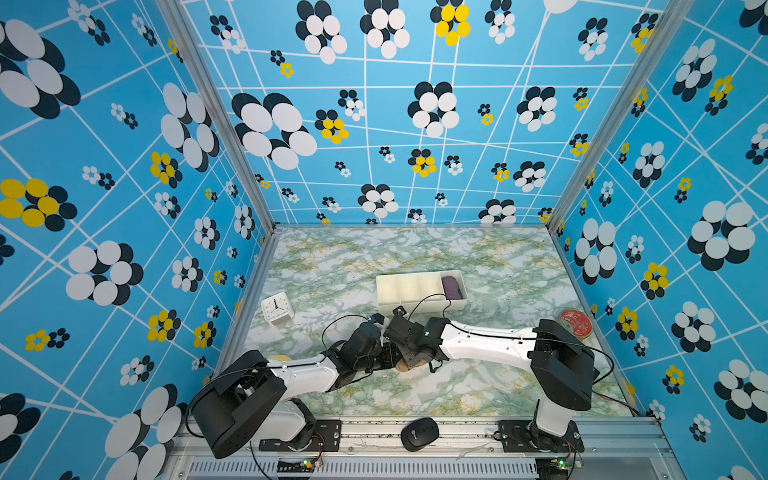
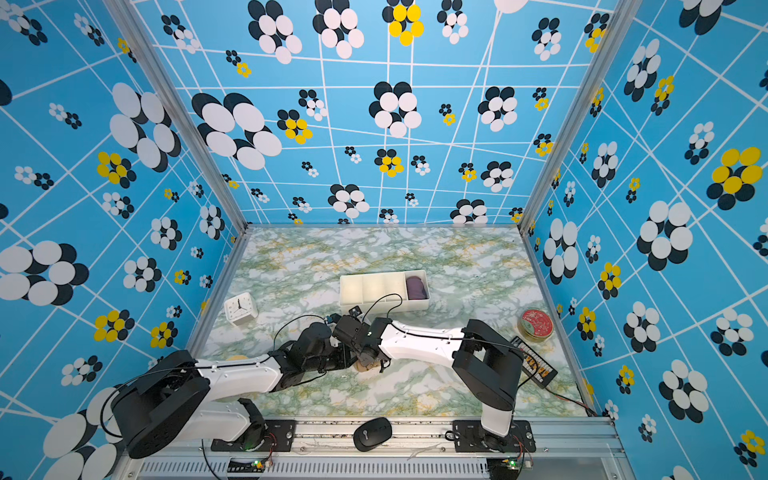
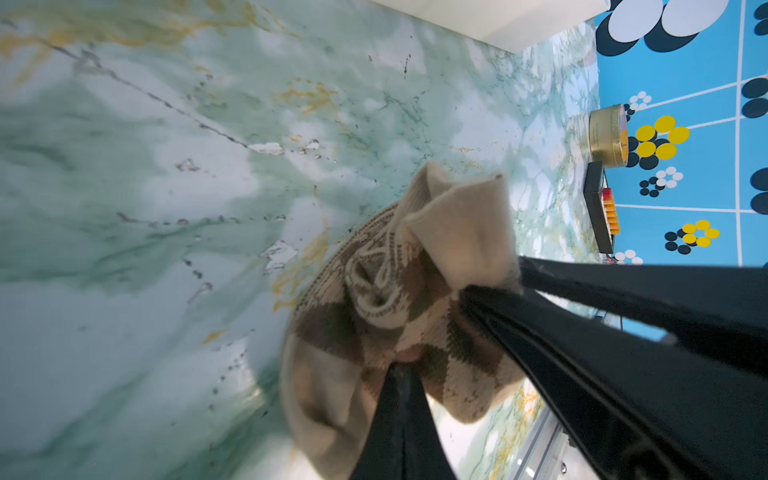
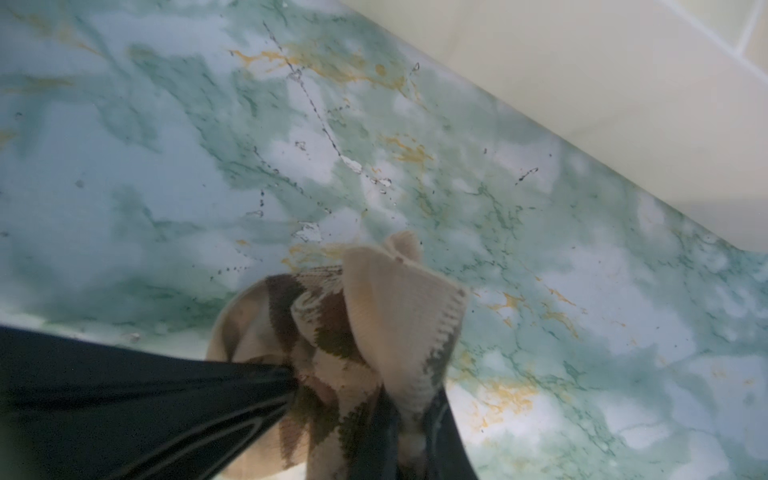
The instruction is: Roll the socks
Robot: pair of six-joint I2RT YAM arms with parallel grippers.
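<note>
Tan argyle knit is pinched from two sides: the left gripper (image 3: pixel 399 374) clamps the bunched body of the socks (image 3: pixel 374 299), while the right gripper (image 4: pixel 411 407) nips the plain cuff. The bundle sits at both tips, neither arm nearer, over the marbled table (image 1: pixel 478 386) short of the white tray (image 1: pixel 455 305). In both top views the wrists (image 1: pixel 374 340) hide most of it; its long axis is unclear.

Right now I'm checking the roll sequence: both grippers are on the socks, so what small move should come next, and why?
Probably the right gripper should draw the plain cuff over the roll. Both grippers are shut on the socks: the left gripper pinches the patterned part, while the cuff flap is still in the right one's grip, so the roll isn't locked.
</note>
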